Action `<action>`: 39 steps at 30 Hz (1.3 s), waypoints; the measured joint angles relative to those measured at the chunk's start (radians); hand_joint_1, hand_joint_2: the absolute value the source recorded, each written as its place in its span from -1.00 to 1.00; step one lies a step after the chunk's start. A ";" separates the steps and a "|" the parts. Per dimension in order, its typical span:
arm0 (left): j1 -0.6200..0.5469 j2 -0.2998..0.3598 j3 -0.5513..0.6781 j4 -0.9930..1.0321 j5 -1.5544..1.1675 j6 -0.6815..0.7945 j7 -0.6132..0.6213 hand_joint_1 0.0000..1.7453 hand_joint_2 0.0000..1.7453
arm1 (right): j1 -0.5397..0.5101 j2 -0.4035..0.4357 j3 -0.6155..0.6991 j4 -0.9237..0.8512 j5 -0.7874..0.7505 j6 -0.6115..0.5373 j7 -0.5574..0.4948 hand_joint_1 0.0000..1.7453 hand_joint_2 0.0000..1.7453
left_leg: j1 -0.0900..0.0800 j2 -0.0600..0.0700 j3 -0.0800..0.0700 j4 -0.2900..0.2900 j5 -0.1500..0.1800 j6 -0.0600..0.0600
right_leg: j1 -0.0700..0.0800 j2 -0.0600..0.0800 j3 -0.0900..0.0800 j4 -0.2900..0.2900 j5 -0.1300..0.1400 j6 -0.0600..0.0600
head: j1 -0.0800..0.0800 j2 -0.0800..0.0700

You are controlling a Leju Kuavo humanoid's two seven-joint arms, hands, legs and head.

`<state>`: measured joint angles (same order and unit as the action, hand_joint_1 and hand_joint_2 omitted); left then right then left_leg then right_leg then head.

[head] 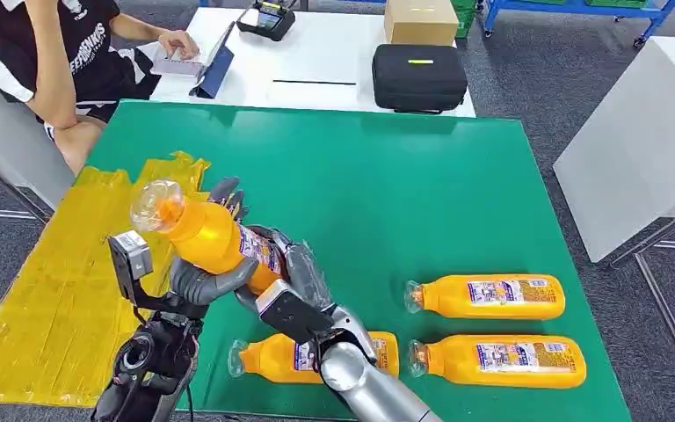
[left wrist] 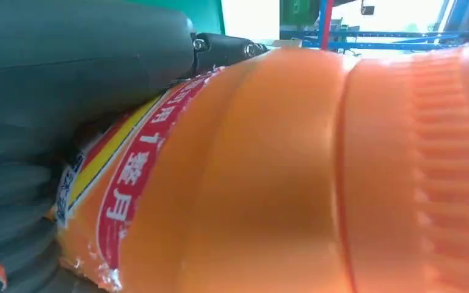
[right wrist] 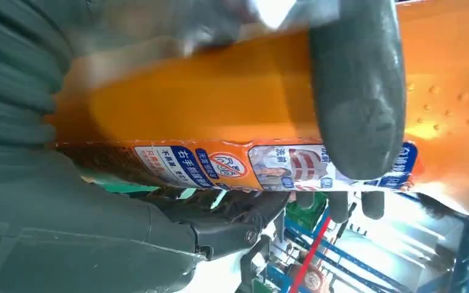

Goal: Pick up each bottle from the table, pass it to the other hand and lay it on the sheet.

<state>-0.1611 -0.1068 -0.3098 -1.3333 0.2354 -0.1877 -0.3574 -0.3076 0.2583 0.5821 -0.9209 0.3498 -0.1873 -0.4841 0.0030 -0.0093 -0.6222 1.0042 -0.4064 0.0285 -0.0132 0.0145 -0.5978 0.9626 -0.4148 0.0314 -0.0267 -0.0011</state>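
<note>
The orange bottle [head: 206,237] is in the air above the green surface [head: 422,193], tilted with its clear cap end up and toward the yellow sheet [head: 61,290], and both hands are on it: the left hand [head: 206,280] is still open around it from below, and the right hand [head: 294,268] grips its lower, labelled end. This looks like the hand-over itself. To do it well, the left hand should have a firm wrap round the body before the right hand lets go, since the smooth label may slip and the bottle is tilted. The right hand should then draw back toward its own side without sweeping the three bottles lying near the front edge, one of them [head: 272,359] just under its arm. The sheet lies close on the left with bare room; its far corner is crumpled and it overhangs the surface's left edge, so the middle seems the safer place to lay the bottle.
</note>
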 measured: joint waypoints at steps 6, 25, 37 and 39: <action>0.000 0.000 0.006 0.008 0.025 0.006 0.003 0.78 1.00 | 0.000 -0.001 0.009 0.000 0.007 0.004 0.001 1.00 1.00 | 0.000 0.000 0.000 0.000 0.000 0.000 | 0.000 0.000 0.000 0.000 0.000 0.000 | 0.000 0.000; 0.014 -0.016 0.034 0.028 0.098 0.069 -0.010 1.00 1.00 | -0.007 -0.002 0.033 0.030 -0.015 -0.006 0.018 1.00 1.00 | 0.000 0.000 0.000 0.000 0.000 0.000 | 0.000 0.000 0.000 0.000 0.000 0.000 | 0.000 0.000; 0.012 -0.018 0.035 0.028 0.100 0.071 -0.010 1.00 1.00 | -0.006 -0.002 0.034 0.031 -0.018 -0.019 0.016 -1.00 1.00 | 0.000 0.000 0.000 0.000 0.000 0.000 | 0.000 0.000 0.000 0.000 0.000 0.000 | 0.000 0.000; 0.008 -0.019 0.035 0.031 0.099 0.074 -0.011 1.00 1.00 | -0.005 -0.002 0.034 0.030 -0.020 -0.032 0.015 -1.00 1.00 | 0.000 0.000 0.000 0.000 0.000 0.000 | 0.000 0.000 0.000 0.000 0.000 0.000 | 0.000 0.000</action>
<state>-0.1531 -0.1263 -0.2751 -1.3020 0.3345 -0.1133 -0.3681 -0.3124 0.2560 0.6165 -0.8907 0.3296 -0.2194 -0.4688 0.0029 -0.0093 -0.6222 1.0043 -0.4064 0.0285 -0.0132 0.0145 -0.5979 0.9626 -0.4148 0.0315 -0.0267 -0.0011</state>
